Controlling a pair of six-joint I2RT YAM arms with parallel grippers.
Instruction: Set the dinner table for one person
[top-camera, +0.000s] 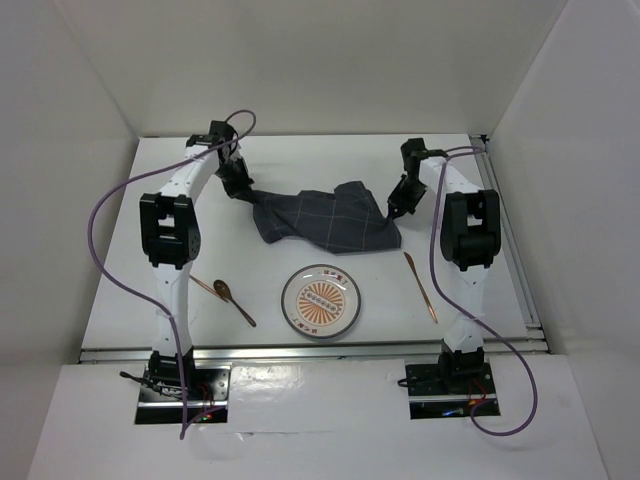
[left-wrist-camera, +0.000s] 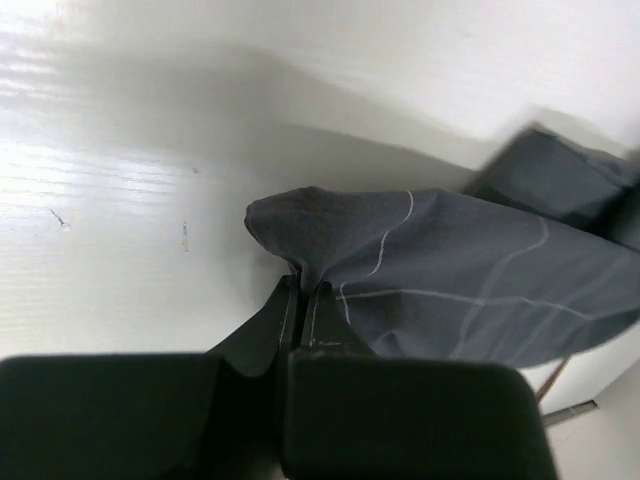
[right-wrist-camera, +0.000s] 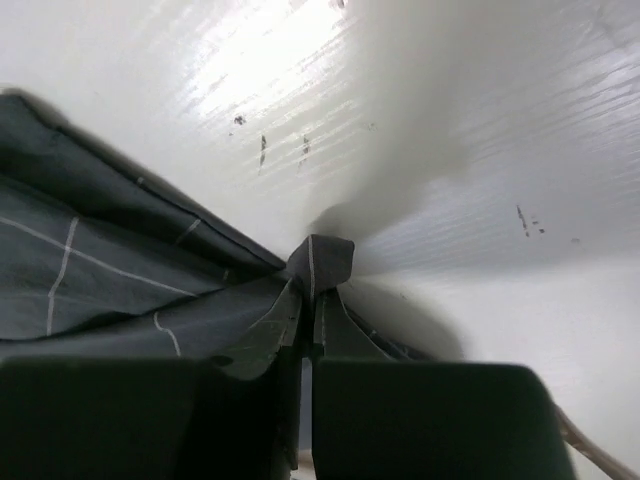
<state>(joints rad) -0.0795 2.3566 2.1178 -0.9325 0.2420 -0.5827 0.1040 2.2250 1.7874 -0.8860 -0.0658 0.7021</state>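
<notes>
A dark grey checked cloth mat (top-camera: 325, 218) lies rumpled on the white dinner table (top-camera: 470, 290), behind the plate. My left gripper (top-camera: 243, 190) is shut on the mat's left corner (left-wrist-camera: 290, 225). My right gripper (top-camera: 395, 205) is shut on its right corner (right-wrist-camera: 322, 262). A round plate (top-camera: 320, 300) with an orange sunburst pattern sits near the front. A wooden spoon (top-camera: 232, 298) lies left of the plate. A wooden knife-like utensil (top-camera: 421, 286) lies right of it.
A thin wooden utensil (top-camera: 204, 286) lies beside the spoon, partly behind the left arm. Silver rails (top-camera: 520, 290) edge the table on the right and front. White walls enclose the table on three sides.
</notes>
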